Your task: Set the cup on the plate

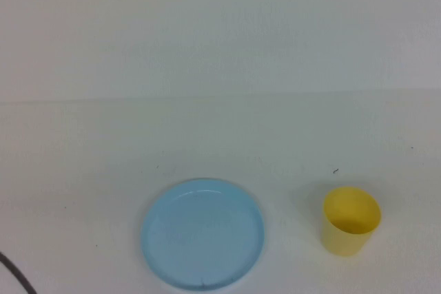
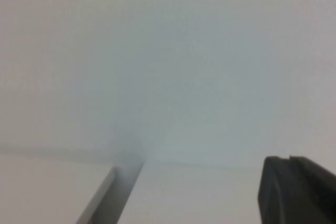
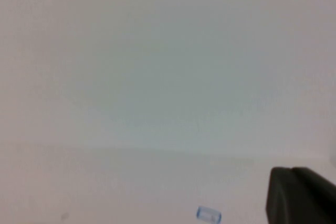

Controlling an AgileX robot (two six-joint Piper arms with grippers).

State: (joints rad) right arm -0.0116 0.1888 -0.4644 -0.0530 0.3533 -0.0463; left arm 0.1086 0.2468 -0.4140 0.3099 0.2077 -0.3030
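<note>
The left gripper shows only as a dark bit, but it is shut; the plate sits left; the cup stands upright, apart, nearer the right arm; the right gripper is shut too.

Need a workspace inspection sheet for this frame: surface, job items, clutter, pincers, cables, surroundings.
Surface: white tabletop, a few tiny dark specks.
Job's things: small yellow plastic tumbler upright, mouth open, standing on the table to the right of the round light blue plastic plate, apart from it; plate flat with nothing on it; cup not yet on plate.
Clutter: small clear bluish piece on the table, seen in the right wrist view only.
Pincers: left pincer and right pincer out of the high view; each wrist view shows only a dark finger at the corner, over bare table.
Cables: dark cable at the near left corner.
Surroundings: plain white wall behind the table.
</note>
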